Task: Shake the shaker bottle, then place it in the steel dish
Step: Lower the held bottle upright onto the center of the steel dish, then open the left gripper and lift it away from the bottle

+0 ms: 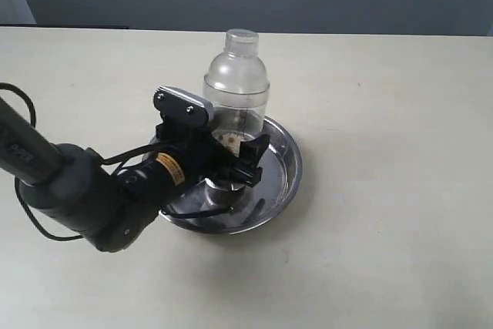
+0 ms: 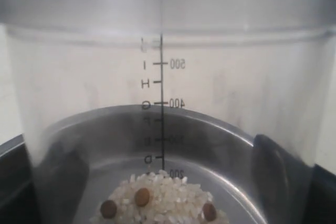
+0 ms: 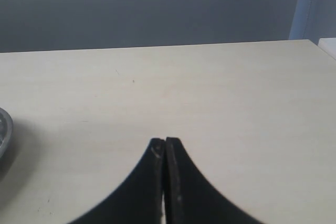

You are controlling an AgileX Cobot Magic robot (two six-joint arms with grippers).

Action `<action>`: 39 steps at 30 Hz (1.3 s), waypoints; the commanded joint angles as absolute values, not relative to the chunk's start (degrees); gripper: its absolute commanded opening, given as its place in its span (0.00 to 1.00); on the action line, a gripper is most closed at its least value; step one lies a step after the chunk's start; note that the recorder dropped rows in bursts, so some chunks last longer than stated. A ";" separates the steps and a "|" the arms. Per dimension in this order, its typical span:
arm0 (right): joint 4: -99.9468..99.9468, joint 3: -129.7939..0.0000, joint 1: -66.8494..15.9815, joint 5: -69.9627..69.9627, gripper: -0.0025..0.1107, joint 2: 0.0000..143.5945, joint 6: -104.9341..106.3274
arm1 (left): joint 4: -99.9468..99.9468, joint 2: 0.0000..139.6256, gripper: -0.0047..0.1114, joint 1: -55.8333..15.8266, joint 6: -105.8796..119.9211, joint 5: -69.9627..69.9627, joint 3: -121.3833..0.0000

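The shaker bottle [image 1: 236, 82] stands upright inside the steel dish [image 1: 289, 167], its clear dome and narrow cap on top. My left gripper [image 1: 239, 163] is shut on the bottle's lower body, one black finger on each side. In the left wrist view the clear, graduated wall of the shaker bottle [image 2: 210, 77] fills the frame. Pale grains with a few brown beads [image 2: 142, 196] lie at its bottom, and the steel dish [image 2: 220, 129] shows through it. My right gripper [image 3: 165, 142] is shut on nothing, high over bare table, apart from the dish.
The pale table [image 1: 385, 252] stretches around the dish on all sides. A sliver of the dish rim [image 3: 4, 129] shows at the edge of the right wrist view. The left arm's dark body and cables [image 1: 85, 190] lie beside the dish.
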State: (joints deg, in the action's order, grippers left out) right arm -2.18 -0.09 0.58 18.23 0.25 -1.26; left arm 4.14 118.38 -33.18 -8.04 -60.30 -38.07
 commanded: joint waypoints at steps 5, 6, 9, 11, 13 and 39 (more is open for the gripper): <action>-2.04 0.00 0.50 17.57 0.01 0.00 -1.14 | 1.35 118.75 0.19 -33.11 -8.57 -60.16 -37.94; -2.04 0.00 0.50 17.57 0.01 0.00 -1.14 | 1.35 118.75 0.26 -33.11 -8.57 -60.66 -37.57; -2.04 0.00 0.50 17.57 0.01 0.00 -1.14 | 2.06 118.75 0.45 -33.11 -6.63 -61.73 -36.28; -2.04 0.00 0.50 17.57 0.01 0.00 -1.14 | 3.17 118.75 0.58 -33.11 -5.33 -62.13 -35.73; -2.04 0.00 0.50 17.57 0.01 0.00 -1.14 | 3.52 118.75 0.68 -33.11 -5.24 -63.61 -35.11; -2.04 0.00 0.50 17.57 0.01 0.00 -1.14 | 4.40 104.66 0.91 -33.11 -3.38 -69.96 -30.07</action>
State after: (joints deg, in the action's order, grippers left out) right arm -2.18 -0.09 0.58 18.23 0.25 -1.26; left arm 3.62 107.72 -33.18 -4.10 -69.11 -30.30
